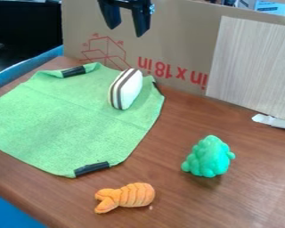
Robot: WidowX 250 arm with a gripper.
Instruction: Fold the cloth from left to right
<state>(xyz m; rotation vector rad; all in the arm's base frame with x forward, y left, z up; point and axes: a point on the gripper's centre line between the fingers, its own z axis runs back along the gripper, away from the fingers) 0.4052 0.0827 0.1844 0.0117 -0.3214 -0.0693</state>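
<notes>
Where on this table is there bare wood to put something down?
Between the green cloth and the bumpy green toy, and at the picture's lower right, beyond the orange shrimp-like toy. It is tighter at the cloth's upper right, where the striped toy lies close to the cardboard.

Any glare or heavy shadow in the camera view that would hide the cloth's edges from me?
Camera view: no strong glare on the green cloth, fairly even light, visible edges distinct against the brown table; a soft dark shadow under the lumpy green toy, off the cloth; deep darkness in the upper left corner, beyond the table, little detail there.
</notes>
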